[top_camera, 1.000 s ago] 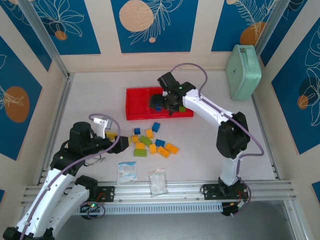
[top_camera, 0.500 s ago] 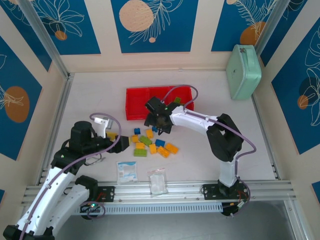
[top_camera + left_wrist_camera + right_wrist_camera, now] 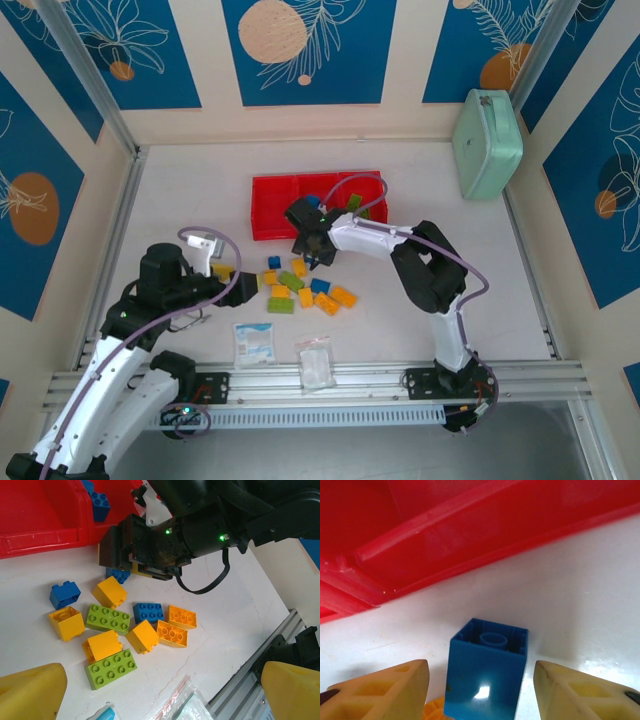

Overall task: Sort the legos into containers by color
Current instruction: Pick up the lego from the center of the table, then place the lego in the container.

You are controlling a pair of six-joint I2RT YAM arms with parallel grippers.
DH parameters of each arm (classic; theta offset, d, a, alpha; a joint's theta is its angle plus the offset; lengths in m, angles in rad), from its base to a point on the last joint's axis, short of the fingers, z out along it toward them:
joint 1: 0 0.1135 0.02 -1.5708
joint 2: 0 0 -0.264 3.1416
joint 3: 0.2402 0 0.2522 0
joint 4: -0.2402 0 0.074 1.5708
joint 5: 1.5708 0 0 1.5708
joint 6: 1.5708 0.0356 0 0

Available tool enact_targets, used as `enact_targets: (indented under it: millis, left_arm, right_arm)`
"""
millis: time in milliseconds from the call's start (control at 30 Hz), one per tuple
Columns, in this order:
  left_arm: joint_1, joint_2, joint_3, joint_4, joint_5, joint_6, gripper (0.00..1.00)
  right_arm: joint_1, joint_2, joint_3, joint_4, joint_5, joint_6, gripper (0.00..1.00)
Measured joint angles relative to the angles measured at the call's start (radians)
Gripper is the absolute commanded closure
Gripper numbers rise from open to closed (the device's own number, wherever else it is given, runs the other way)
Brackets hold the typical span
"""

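Observation:
Several legos (image 3: 300,285) in yellow, blue and lime green lie loose on the white table in front of the red tray (image 3: 270,205). In the left wrist view the pile (image 3: 125,630) is spread below the tray (image 3: 40,540), with a blue brick (image 3: 99,502) inside one compartment. My right gripper (image 3: 311,248) is down at the pile's far edge. Its yellow fingers (image 3: 385,690) straddle an upended blue brick (image 3: 485,675) with a gap on each side, so it stands open. My left gripper (image 3: 160,700) hovers open, left of the pile, holding nothing.
Two clear packets (image 3: 254,343) (image 3: 316,362) lie near the front rail. A mint-green case (image 3: 487,143) leans at the back right. The tray wall (image 3: 445,545) runs just beyond the blue brick. Panel walls enclose the table.
My right gripper came off the tray and down-left to the pile, and its jaws narrowed around the blue brick. The left arm has stayed still.

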Motion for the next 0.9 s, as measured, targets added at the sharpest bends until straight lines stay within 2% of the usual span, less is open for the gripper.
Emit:
enact_targets:
  millis: [233, 433, 733, 900]
  left_arm:
    - [0.0, 0.0, 0.0, 0.0, 0.0, 0.0, 0.01]
    - [0.0, 0.0, 0.0, 0.0, 0.0, 0.0, 0.01]
    - [0.0, 0.0, 0.0, 0.0, 0.0, 0.0, 0.01]
    - [0.0, 0.001, 0.0, 0.0, 0.0, 0.0, 0.01]
  right_arm:
    - [-0.004, 0.038, 0.014, -0.002, 0.01, -0.016, 0.57]
    - [-0.004, 0.036, 0.019, 0.0, 0.026, -0.055, 0.74]
    - [0.001, -0.079, 0.009, 0.042, 0.043, -0.283, 0.76]
    - [-0.051, -0.097, 0.169, 0.037, 0.012, -0.489, 0.76]
